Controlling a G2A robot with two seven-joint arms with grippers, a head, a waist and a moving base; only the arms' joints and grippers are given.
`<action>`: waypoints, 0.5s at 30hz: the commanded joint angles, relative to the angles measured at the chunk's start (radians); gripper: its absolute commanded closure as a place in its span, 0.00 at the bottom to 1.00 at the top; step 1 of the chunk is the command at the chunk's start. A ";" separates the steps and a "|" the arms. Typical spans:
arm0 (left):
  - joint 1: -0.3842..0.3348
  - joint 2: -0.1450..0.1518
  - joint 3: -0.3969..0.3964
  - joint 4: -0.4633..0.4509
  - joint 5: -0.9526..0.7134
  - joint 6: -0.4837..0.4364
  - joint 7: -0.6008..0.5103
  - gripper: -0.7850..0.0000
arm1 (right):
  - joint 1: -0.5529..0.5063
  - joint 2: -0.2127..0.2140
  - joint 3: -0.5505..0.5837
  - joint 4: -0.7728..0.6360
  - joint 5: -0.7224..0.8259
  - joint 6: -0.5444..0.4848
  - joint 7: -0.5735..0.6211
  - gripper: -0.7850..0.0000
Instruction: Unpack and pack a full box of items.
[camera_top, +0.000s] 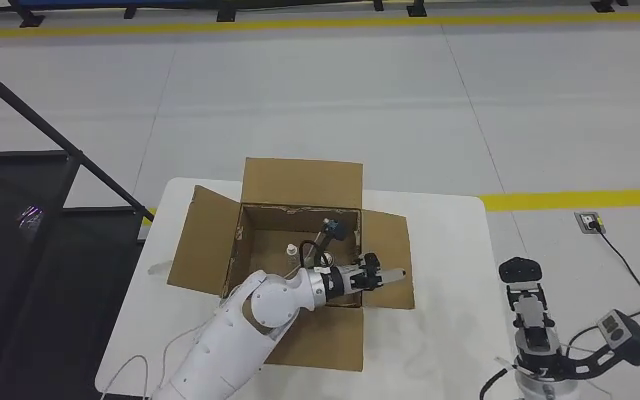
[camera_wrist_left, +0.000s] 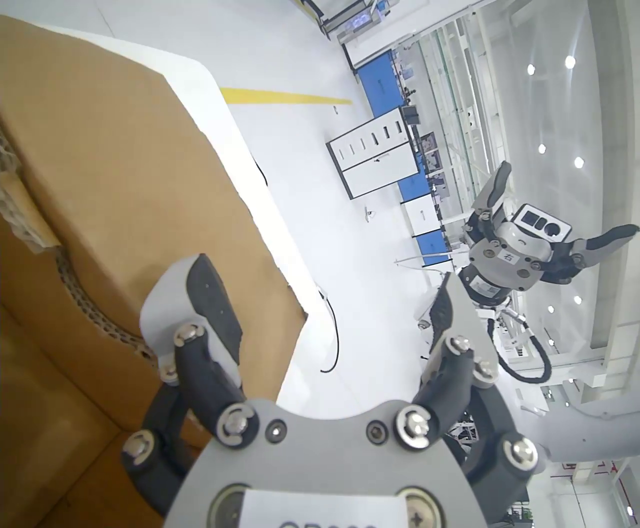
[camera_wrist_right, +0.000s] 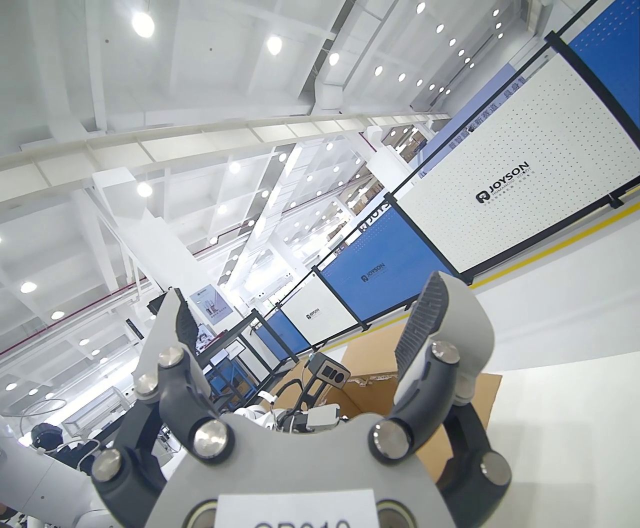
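Observation:
An open cardboard box (camera_top: 300, 185) stands on the white table (camera_top: 445, 330), its four flaps folded outward. My left gripper (camera_top: 393, 274) hangs over the right flap (camera_top: 385, 235), just outside the box's right wall. In the left wrist view the left gripper (camera_wrist_left: 330, 310) is open and holds nothing, with the brown flap (camera_wrist_left: 125, 175) beside one finger. My right gripper (camera_top: 524, 298) is off the table's right edge, pointing upward; the right wrist view shows the right gripper (camera_wrist_right: 305, 320) open and empty, with the box (camera_wrist_right: 370, 357) beyond it. A small white thing (camera_top: 291, 248) lies inside the box.
A black frame with a slanted bar (camera_top: 60, 150) stands left of the table. A yellow floor line (camera_top: 560, 200) and a floor socket (camera_top: 588, 221) lie to the right. Bare tabletop stretches right of the box.

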 joint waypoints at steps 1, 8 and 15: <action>-0.009 -0.007 0.012 0.012 0.001 0.002 0.004 0.00 | 0.001 0.001 0.000 0.008 0.002 -0.001 -0.002 0.00; -0.024 -0.022 0.025 0.031 0.011 0.011 0.006 0.00 | 0.014 0.005 0.001 0.037 0.016 -0.007 -0.001 0.00; -0.013 -0.020 -0.005 0.003 0.018 0.014 0.007 0.00 | 0.035 0.009 0.004 0.054 0.034 0.009 -0.009 0.00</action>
